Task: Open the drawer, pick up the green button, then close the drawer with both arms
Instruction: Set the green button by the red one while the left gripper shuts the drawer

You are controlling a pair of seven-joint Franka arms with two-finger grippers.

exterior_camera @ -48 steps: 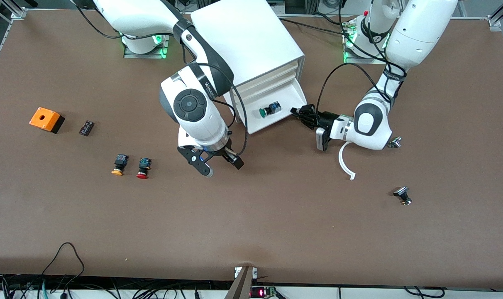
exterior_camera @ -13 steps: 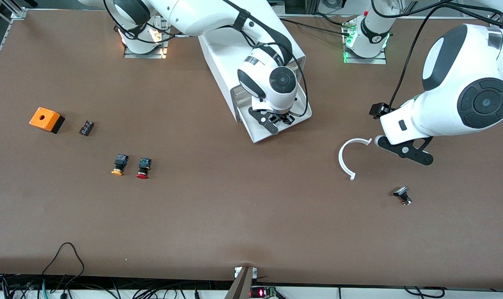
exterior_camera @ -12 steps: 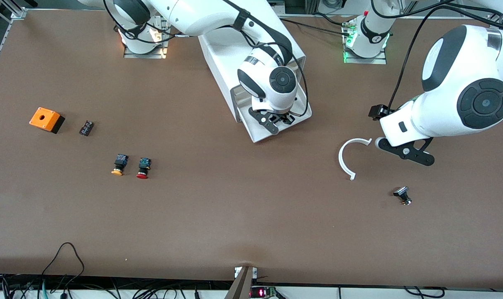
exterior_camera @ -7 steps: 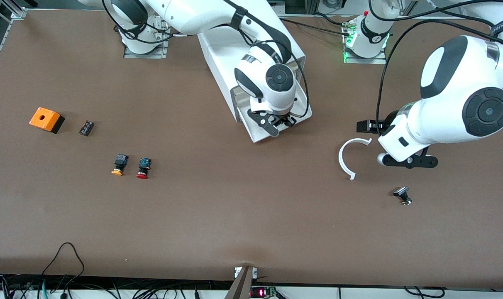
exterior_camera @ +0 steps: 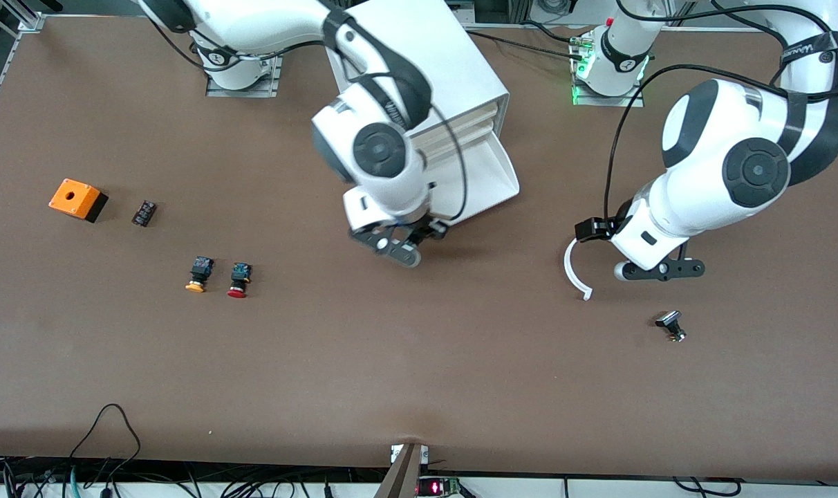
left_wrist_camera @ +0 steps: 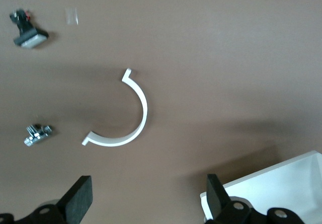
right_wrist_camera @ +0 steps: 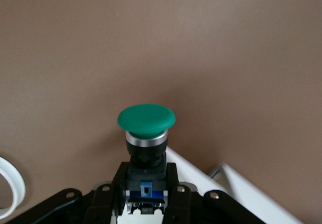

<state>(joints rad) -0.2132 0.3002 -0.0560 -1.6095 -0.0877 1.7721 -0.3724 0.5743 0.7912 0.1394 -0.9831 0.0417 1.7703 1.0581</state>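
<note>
The white cabinet point(exterior_camera: 419, 62) has its lowest drawer point(exterior_camera: 491, 176) pulled open, and the tray shows nothing in it. My right gripper point(exterior_camera: 406, 242) hangs over the table just off the drawer's front corner. In the right wrist view it point(right_wrist_camera: 146, 191) is shut on the black body of the green-capped button point(right_wrist_camera: 146, 119), blue mark showing. The button is hidden in the front view. My left gripper point(exterior_camera: 633, 259) is open and empty over the table beside a white arc piece point(exterior_camera: 574, 270), toward the left arm's end. Its black fingers point(left_wrist_camera: 80, 203) stand wide apart.
A yellow-capped button point(exterior_camera: 198, 274) and a red-capped one point(exterior_camera: 238, 279) lie toward the right arm's end, with an orange box point(exterior_camera: 77, 198) and a small black part point(exterior_camera: 144, 212). A black-and-grey part point(exterior_camera: 670, 325) lies nearer the camera than the arc. A small metal fitting point(left_wrist_camera: 36, 134) lies near the arc.
My right gripper has risen out of the drawer with the green button and moved over the table off the drawer's front. My left arm has swung closer to the white arc.
</note>
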